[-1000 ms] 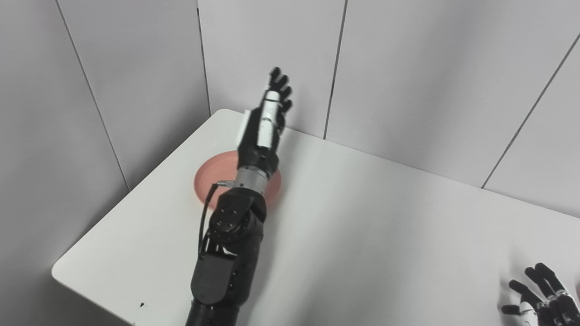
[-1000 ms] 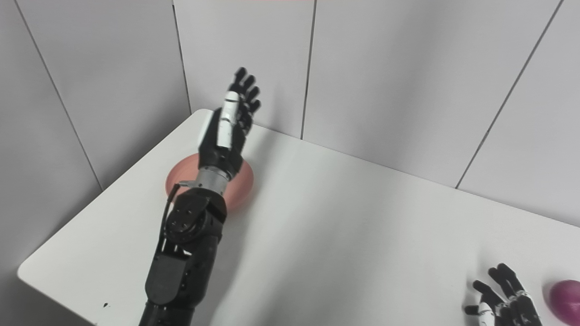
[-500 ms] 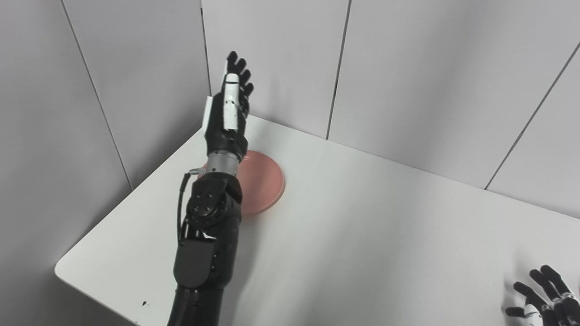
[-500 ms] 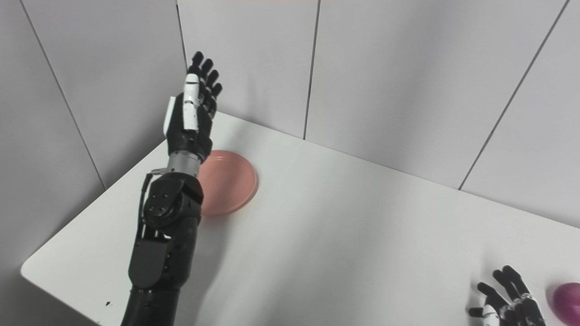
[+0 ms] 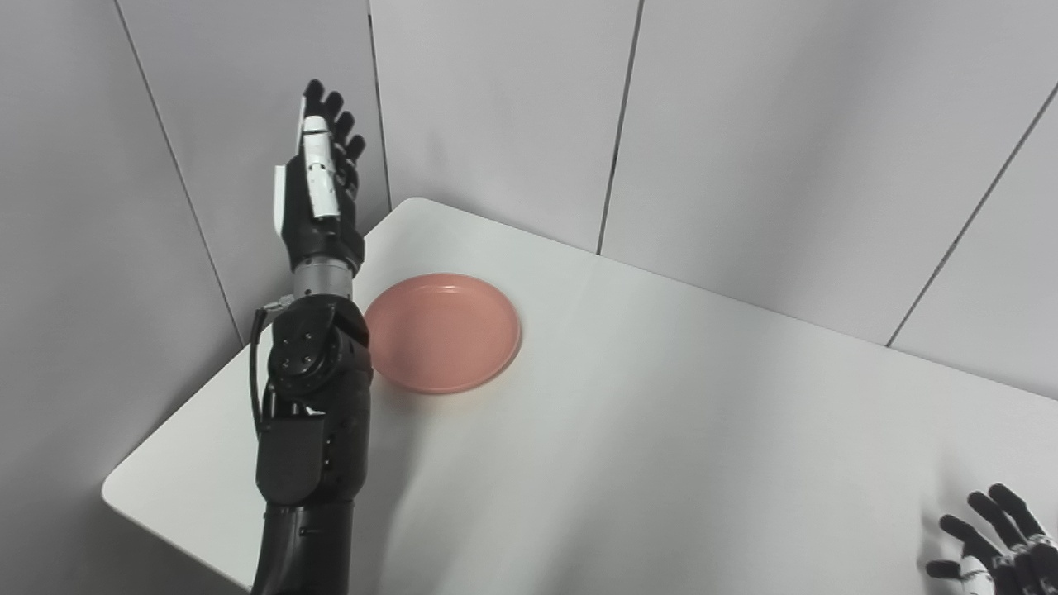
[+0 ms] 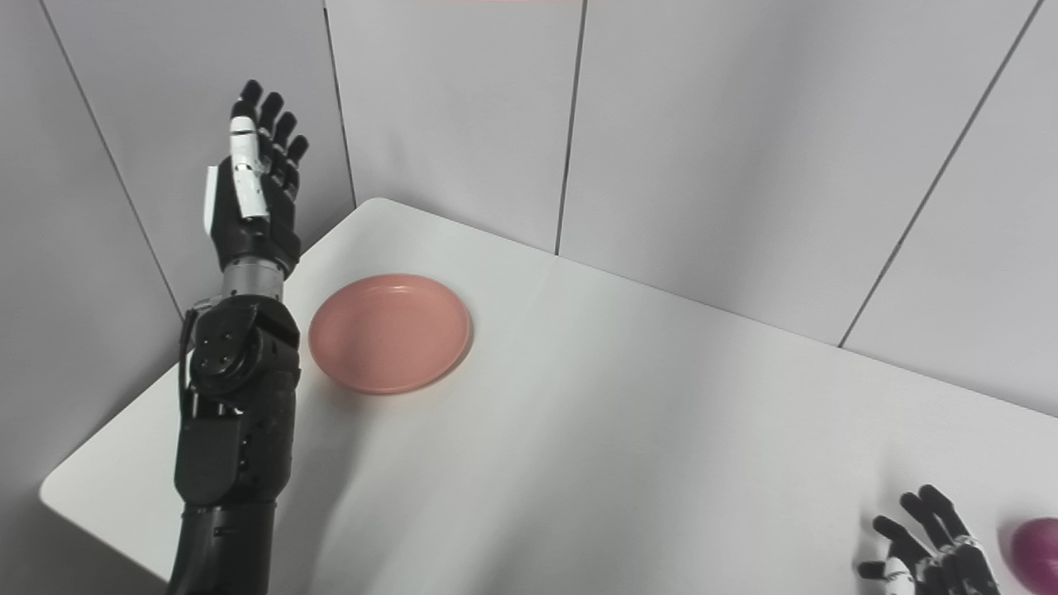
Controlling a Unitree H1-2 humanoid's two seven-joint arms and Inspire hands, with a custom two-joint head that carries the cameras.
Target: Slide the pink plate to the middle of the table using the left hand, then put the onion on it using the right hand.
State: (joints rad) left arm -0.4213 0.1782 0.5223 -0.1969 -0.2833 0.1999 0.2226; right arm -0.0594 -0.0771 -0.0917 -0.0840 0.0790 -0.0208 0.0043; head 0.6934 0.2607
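The pink plate is lying flat near the far left corner of the white desk, well short of the middle and untouched. The left robot hand is hovering raised beside and beyond the plate's left rim, over the desk's left edge, fingers straight and apart, released and grasping nothing.

The slide has not begun, by the look of it. To do it well, the left robot hand is probably best lowered behind the plate's outer left rim, with fingers set low against the rim's wall, so that the push is running toward the desk's centre. Pressing down on the shallow lip is risking a tip; a steady sideways push is likely keeping the plate flat and straight.

At the lower right, the right robot hand is resting near the desk's near edge, fingers spread and empty, though its lower part is cut off by the frame. The onion, purple, is sitting just beside it and is showing only in the right eye view, partly cropped at the picture's edge. The plate's underside and how freely it slides are not something these views are revealing.
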